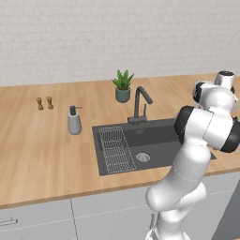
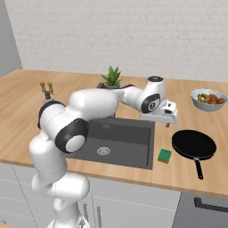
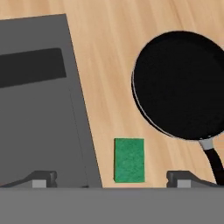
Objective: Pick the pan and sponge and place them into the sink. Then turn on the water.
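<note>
Hovering above the tabletop (image 2: 133, 171) just right of the sink (image 2: 133, 153), the gripper (image 2: 168, 119) is standing with its jaws spread wide and nothing between them. In the hand view its two dark fingertips (image 3: 43, 178) are showing far apart at the bottom, with the sponge (image 3: 129, 159) lying on the wood between them and below. The sponge is resting flat, green face up, just beside the sink's right rim and near the tabletop's front edge, touching neither the rim nor the pan (image 3: 181, 85). The black pan is sitting on the tabletop to the right of the sponge, a little apart from it, with its handle (image 2: 198, 169) pointing toward the near edge. Farther back on the right, a grey bowl of food (image 2: 208, 99) is standing well apart from the pan. In the left base view the sink is holding a wire rack (image 1: 116, 150) on its left side and a round drain (image 1: 143, 157) near its middle, with a dark gooseneck faucet (image 1: 139, 104) rising behind it. A potted plant (image 1: 123, 86) is standing behind the faucet, a soap dispenser (image 1: 74, 120) is sitting left of the sink, and two small shakers (image 1: 44, 103) are standing farther left.
</note>
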Controlling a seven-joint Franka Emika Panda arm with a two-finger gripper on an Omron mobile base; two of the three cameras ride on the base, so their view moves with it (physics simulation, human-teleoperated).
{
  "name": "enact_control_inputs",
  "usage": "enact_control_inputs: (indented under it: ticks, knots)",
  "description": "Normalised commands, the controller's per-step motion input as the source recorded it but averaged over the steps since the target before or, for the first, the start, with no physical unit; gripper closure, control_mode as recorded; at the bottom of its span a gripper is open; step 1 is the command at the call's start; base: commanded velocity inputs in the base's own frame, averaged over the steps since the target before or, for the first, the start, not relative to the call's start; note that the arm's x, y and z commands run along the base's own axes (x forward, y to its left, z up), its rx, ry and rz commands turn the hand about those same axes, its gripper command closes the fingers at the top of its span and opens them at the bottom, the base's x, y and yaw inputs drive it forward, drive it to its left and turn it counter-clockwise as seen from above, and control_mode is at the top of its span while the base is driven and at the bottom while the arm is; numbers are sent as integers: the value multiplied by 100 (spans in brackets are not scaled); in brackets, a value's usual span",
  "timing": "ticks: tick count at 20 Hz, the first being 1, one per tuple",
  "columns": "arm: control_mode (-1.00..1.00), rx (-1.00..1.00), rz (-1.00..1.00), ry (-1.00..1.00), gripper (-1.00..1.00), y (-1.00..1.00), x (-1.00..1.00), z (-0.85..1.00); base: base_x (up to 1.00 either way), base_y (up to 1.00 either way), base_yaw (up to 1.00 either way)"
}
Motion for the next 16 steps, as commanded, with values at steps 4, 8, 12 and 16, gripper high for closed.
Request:
enact_control_inputs:
  ticks: [4, 8, 12, 16]
  knots:
    - [-100, 0, -4, 6, -100, -57, 18, -11, 0, 0, 0]
    - [-100, 0, -3, 2, -100, -54, 13, -22, 0, 0, 0]
    - [-100, 0, 0, 0, -100, -38, 0, -22, 0, 0, 0]
    - [-100, 0, 0, 1, -100, -27, -3, -20, 0, 0, 0]
